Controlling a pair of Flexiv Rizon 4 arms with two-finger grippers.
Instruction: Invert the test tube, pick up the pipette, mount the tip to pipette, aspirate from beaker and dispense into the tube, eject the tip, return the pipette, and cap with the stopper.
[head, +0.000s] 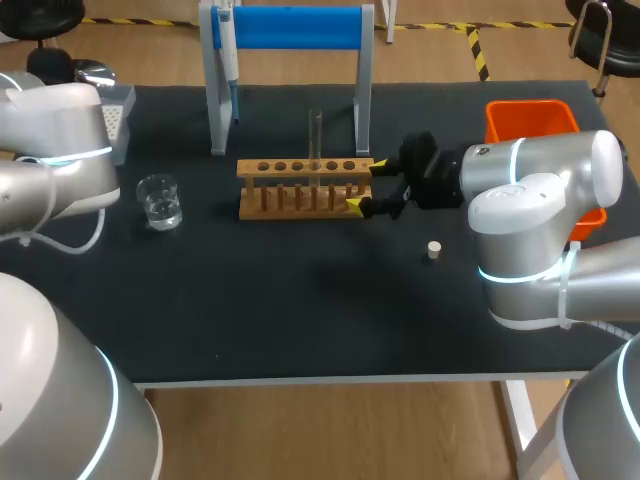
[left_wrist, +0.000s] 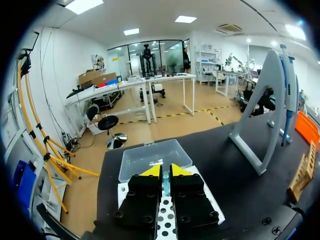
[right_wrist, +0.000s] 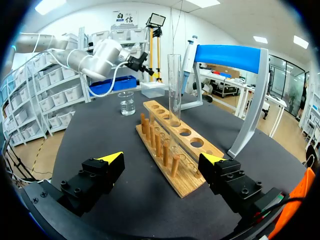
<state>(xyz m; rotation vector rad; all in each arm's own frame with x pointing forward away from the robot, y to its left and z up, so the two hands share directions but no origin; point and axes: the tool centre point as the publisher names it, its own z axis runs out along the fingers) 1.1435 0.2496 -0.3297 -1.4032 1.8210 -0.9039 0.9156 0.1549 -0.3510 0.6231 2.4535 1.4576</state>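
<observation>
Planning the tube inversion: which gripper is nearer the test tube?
Right. The right gripper is at the rack's end near the test tube; the left gripper hangs over the tip box, far off.

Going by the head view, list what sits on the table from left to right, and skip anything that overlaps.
Perforated tip box → beaker → wooden test tube rack → stopper → orange bin.

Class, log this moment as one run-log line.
test tube: upright in rack | right pincer: open, at rack end | left pincer: shut, above tip box | pipette: on stand | stopper: on table
</observation>
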